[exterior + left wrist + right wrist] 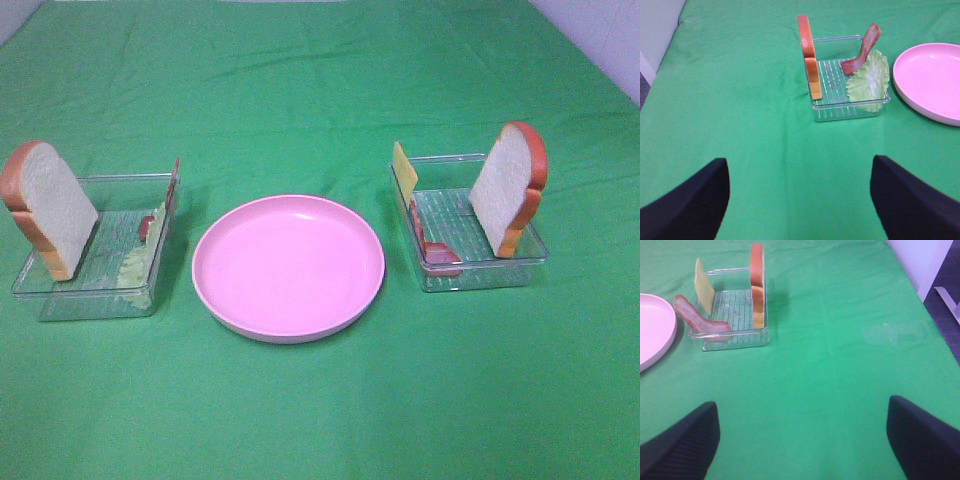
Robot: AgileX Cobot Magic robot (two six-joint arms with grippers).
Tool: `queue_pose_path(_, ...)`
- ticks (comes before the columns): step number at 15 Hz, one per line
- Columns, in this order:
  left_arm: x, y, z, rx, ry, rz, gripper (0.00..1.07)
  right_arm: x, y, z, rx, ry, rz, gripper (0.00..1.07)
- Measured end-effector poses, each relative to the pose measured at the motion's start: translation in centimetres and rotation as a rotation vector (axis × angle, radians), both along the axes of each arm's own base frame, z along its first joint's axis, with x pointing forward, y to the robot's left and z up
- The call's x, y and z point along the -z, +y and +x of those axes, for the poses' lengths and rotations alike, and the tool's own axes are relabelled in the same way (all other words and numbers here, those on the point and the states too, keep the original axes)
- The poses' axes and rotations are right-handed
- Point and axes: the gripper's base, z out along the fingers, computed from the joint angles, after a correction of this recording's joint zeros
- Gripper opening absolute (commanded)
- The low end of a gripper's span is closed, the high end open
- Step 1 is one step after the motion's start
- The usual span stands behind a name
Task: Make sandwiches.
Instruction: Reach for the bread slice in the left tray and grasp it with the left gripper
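A bread slice (45, 205) stands on edge in the left clear tray (120, 178), with lettuce (135, 262) and a meat strip (150, 225). The left wrist view shows this bread (810, 55), lettuce (870, 80) and meat (862, 50). The right tray (480, 280) holds another upright bread slice (510, 185), a cheese square (404, 168) and meat (435, 250); all three show in the right wrist view (757, 285). My left gripper (800, 172) and right gripper (802, 415) are open, empty and well back from their trays. Neither shows in the exterior view.
An empty round pink plate (288, 265) sits on the green cloth between the two trays. The table's edges show at the far left of the left wrist view (655, 55) and the far right of the right wrist view (920, 270).
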Motion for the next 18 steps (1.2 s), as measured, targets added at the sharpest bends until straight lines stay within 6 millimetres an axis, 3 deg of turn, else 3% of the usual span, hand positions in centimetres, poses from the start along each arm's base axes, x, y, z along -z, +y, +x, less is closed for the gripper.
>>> queue_pose_path(18, 0.0, 0.0, 0.0, 0.0, 0.0, 0.0, 0.74, 0.0, 0.0, 0.0, 0.0, 0.0, 0.0, 0.85)
